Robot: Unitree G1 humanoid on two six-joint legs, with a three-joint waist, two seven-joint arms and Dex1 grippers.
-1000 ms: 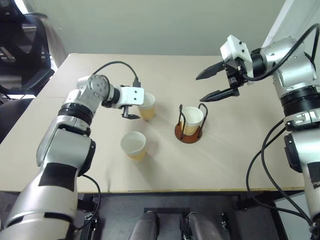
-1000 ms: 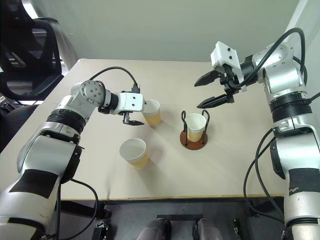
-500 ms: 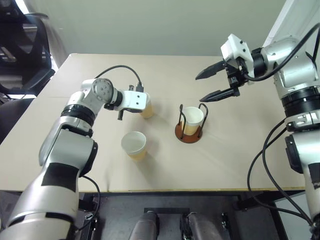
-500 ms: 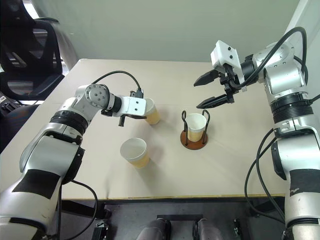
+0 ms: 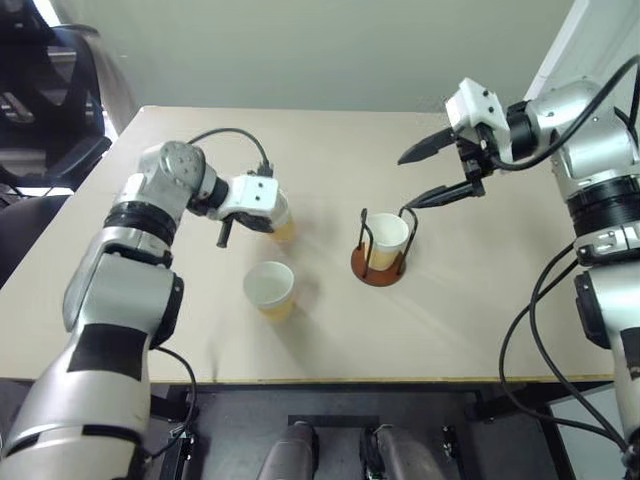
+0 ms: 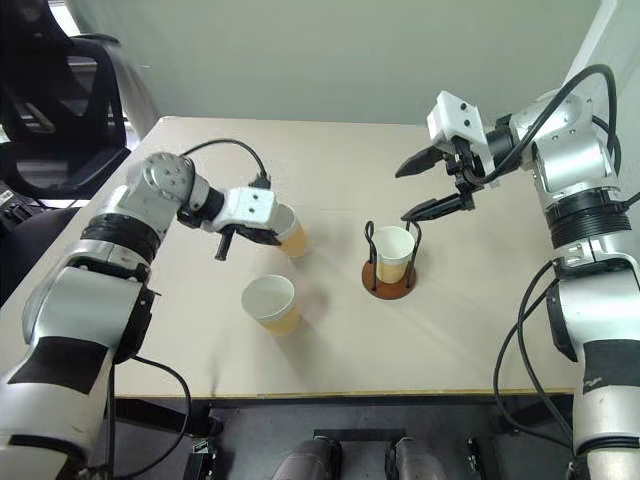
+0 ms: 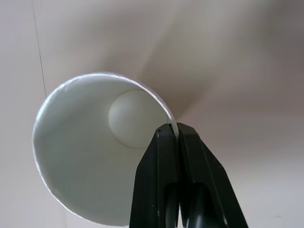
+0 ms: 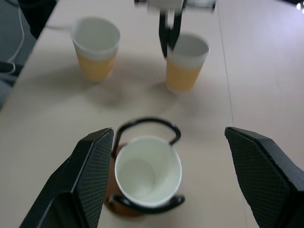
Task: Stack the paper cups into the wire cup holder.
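**Left gripper pinching a cup by its rim**

You see the held cup (image 6: 291, 236) near the wire holder (image 6: 389, 262), its thin rolled rim clamped between the left gripper (image 7: 176, 137) fingers, one inside, one outside. One tapered tan cup (image 5: 385, 240) sits nested in the holder; another (image 5: 271, 290) stands on the table (image 5: 460, 320). The right gripper (image 5: 432, 172) hangs spread wide above the holder, empty.

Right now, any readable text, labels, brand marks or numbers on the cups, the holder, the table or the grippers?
None that can be read.
Tan paper cup pinched at its rim by the left gripper: plain.
Tan paper cup standing free on the beige table: plain.
Tan paper cup in the black wire cup holder with the reddish-brown disc base: plain.
Right gripper: no markings visible.
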